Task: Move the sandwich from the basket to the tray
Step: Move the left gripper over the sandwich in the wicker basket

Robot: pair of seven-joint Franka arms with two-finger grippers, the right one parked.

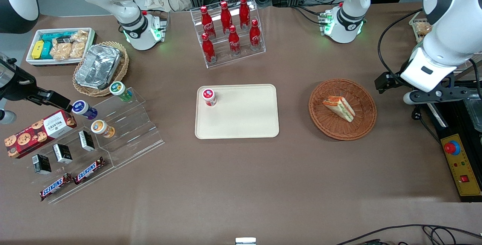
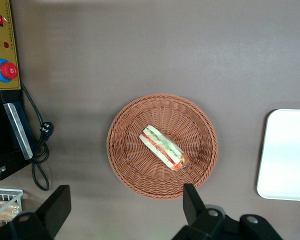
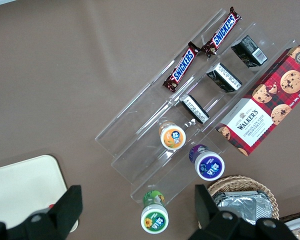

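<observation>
We see the sandwich (image 1: 339, 107) lying in the basket (image 1: 361, 124), near its middle, so nothing of the transfer is done yet. The tray (image 1: 244, 120) sits on the bench (image 1: 241, 184) near the basket, toward the parked arm's end, well apart from the sandwich; it carries only a small red-capped jar (image 1: 209, 97) at one corner, and the rest of its surface is bare. The pincer (image 2: 127, 207) hangs above the bench at the working arm's end, beside the basket, not over it; from the wrist camera its two fingers (image 2: 192, 200) stand wide apart, released, holding nothing and touching neither basket nor sandwich. We judge everything is left: move over the basket, come down, grasp the wedge, lift, carry to the tray, set down. The jar leaves plenty of free tray, so placement looks easy.
</observation>
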